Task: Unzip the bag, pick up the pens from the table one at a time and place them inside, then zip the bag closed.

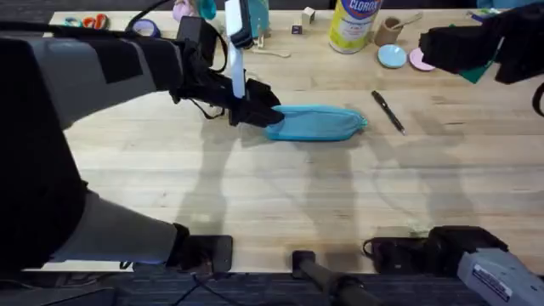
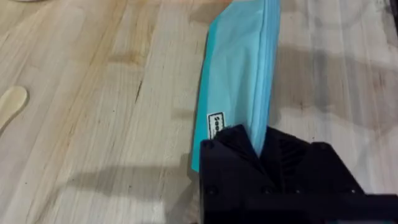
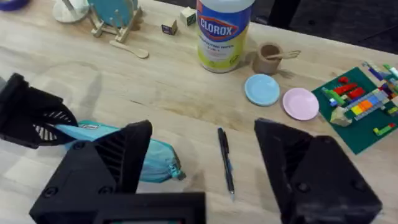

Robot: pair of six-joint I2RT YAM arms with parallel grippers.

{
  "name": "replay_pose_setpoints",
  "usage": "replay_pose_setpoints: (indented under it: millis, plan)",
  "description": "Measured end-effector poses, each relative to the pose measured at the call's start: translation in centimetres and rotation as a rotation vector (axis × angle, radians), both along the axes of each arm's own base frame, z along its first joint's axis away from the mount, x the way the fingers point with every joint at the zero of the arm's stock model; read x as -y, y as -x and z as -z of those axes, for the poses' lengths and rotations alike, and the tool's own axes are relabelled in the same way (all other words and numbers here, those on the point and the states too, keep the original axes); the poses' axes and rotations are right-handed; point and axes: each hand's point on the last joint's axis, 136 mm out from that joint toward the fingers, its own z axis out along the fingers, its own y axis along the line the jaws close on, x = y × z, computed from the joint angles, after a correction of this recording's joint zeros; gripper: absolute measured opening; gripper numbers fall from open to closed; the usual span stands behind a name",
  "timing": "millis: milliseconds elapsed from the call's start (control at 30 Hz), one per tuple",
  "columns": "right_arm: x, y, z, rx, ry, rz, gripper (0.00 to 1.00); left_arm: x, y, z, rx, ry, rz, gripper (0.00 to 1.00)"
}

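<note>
1. Two grippers are at work. The left gripper (image 1: 255, 109) is closed down on the left end of the bag (image 1: 316, 123), its black fingers (image 2: 233, 152) pinching the fabric beside the zipper line.
2. That bag is held up off the table (image 1: 280, 195) at its pinched end, stretching rightward away from the left gripper, with a small label near the pinched end.
3. Up in the air over the far right of the table hangs the right gripper (image 3: 199, 177) — fingers spread wide, holding nothing.
4. One pen (image 1: 388, 111) lies on the wood just right of the bag's free end, apart from it — from the right wrist view it sits between the spread fingers, below them.
</note>
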Motion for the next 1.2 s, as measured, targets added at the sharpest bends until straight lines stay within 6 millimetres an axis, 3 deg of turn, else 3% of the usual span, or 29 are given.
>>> replay_pose_setpoints:
  millis: [533,800,1033,1067,1100,1200]
  plan:
    - [0.1,0.0,0.1,-0.005,-0.001,0.004,0.994,0.0,0.0,0.0,0.001,-0.002,0.002,0.041]
    - [3.0,-0.6,-0.8,0.017,-0.010,0.018,0.991,0.0,0.0,0.0,0.001,-0.002,0.002,0.041]
    - [6.3,-1.6,-2.7,0.070,-0.161,-0.089,0.991,0.0,0.0,0.0,0.001,-0.002,0.002,0.041]
    - [6.5,-1.8,-2.7,0.079,-0.191,-0.123,0.991,0.0,0.0,0.0,0.001,-0.002,0.002,0.041]
    - [7.0,-2.6,-2.0,0.105,-0.336,-0.261,0.991,0.0,0.0,0.0,0.001,-0.001,0.002,0.041]
    - [7.1,-3.3,-1.3,0.125,-0.418,-0.353,0.991,0.0,0.0,0.0,0.001,-0.001,0.002,0.041]
